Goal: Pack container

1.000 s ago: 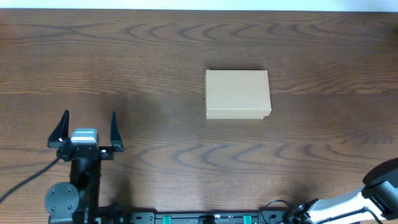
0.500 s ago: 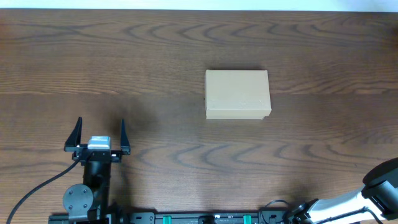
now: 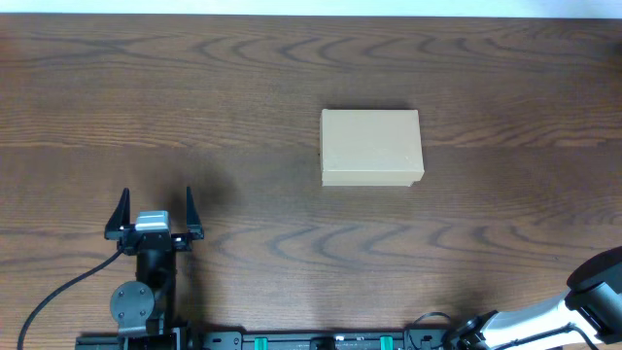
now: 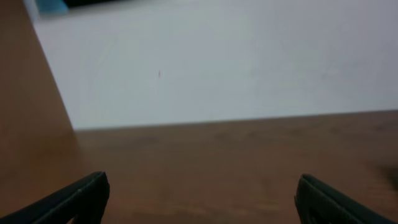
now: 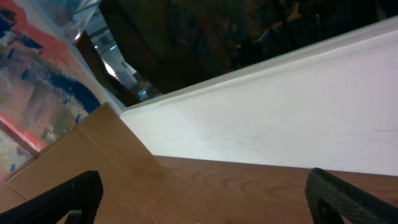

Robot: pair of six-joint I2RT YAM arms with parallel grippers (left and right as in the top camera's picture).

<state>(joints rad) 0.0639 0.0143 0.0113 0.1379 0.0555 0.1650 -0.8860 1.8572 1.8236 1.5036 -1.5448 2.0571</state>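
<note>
Dark brown wood-grain surface (image 3: 194,78) before me, evenly lit, with a pale strip (image 3: 292,7) along its far edge. My left wrist view shows a plain white wall (image 4: 217,62) behind that edge. My right wrist view shows a white panel (image 5: 280,112) beneath a dark space (image 5: 205,31), with a colourful painted picture (image 5: 31,87) at left.

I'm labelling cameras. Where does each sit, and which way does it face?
Overhead: above the table, looking straight down at the box; left gripper and right arm show.
Left wrist: low over the table, facing a white wall; its fingers show.
Right wrist: likewise, but tilted; its fingers show.
Shared: both wrist views show table and wall, no box.
</note>
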